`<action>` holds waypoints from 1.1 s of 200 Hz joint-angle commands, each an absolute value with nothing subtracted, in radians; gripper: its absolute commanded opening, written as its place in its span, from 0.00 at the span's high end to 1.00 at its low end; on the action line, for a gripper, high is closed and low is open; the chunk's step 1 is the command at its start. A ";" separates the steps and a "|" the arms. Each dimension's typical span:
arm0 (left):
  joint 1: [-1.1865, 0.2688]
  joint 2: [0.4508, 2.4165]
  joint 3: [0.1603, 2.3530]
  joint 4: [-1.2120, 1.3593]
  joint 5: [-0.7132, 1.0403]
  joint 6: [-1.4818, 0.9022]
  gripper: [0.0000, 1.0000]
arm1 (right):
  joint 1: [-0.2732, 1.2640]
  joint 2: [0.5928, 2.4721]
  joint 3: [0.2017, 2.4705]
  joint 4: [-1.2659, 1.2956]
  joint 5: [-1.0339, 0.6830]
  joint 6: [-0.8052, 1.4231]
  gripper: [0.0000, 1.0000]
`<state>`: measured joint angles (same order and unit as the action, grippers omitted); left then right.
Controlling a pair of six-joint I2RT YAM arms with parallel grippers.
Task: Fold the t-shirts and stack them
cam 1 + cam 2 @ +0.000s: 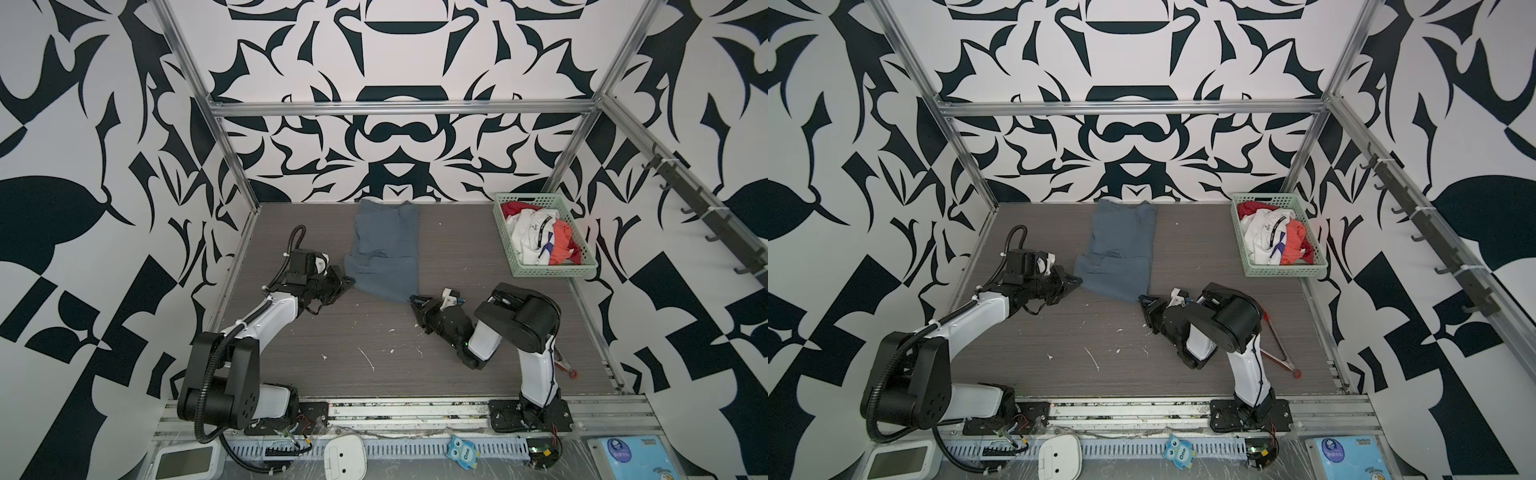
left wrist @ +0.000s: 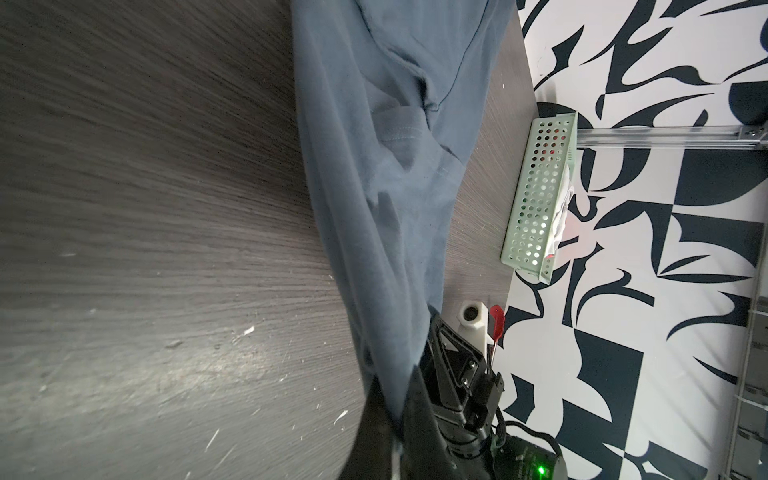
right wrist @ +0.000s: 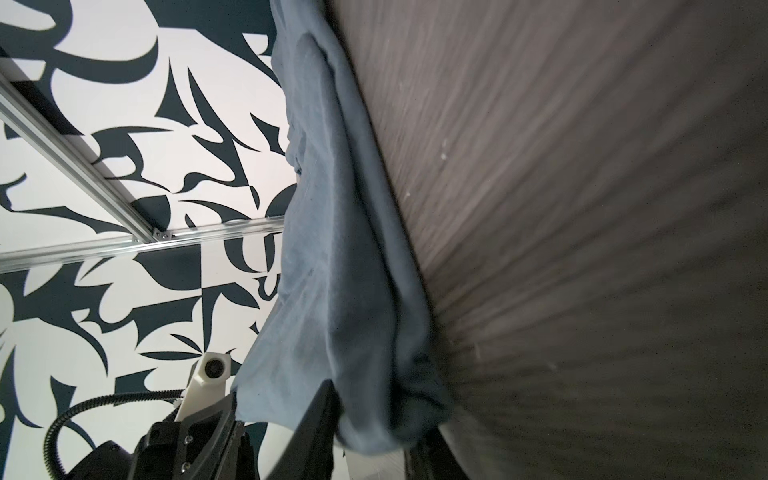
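A slate blue-grey t-shirt (image 1: 384, 249) (image 1: 1121, 249) lies folded lengthwise on the dark table, running from the back wall toward the middle. My left gripper (image 1: 351, 283) (image 1: 1079, 282) is at its near left corner, shut on the cloth (image 2: 395, 166), which runs out from between the jaws (image 2: 395, 411). My right gripper (image 1: 412, 300) (image 1: 1142, 300) is at the near right corner. A bunched fold of the shirt (image 3: 340, 270) fills the gap between its fingers (image 3: 374, 432). White, dark-striped t-shirts (image 1: 532, 232) and red-orange ones (image 1: 563, 245) are heaped in the basket.
The pale green lattice basket (image 1: 544, 272) (image 1: 1283, 272) (image 2: 536, 199) stands at the back right corner. Red-tipped tongs (image 1: 1281, 349) lie on the table behind the right arm. White specks (image 1: 368, 359) dot the near table. Metal frame posts edge the table.
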<state>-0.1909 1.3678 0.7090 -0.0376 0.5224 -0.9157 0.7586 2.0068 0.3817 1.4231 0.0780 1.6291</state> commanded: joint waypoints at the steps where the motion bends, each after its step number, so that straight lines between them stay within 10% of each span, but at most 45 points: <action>1: -0.184 1.348 0.678 -0.048 0.512 -0.904 1.00 | 0.748 2.031 0.357 1.137 0.104 1.606 0.80; 32: -0.183 1.362 0.664 -0.074 0.484 -0.877 1.00 | 0.748 1.954 0.364 1.046 0.103 1.559 1.00; 121: -0.192 1.178 0.506 -0.229 0.490 -0.850 1.00 | 0.781 1.393 0.492 0.091 0.131 1.293 1.00; 220: -0.257 1.074 0.608 -0.319 0.465 -0.857 1.00 | 0.860 1.293 0.672 -0.114 0.235 1.230 1.00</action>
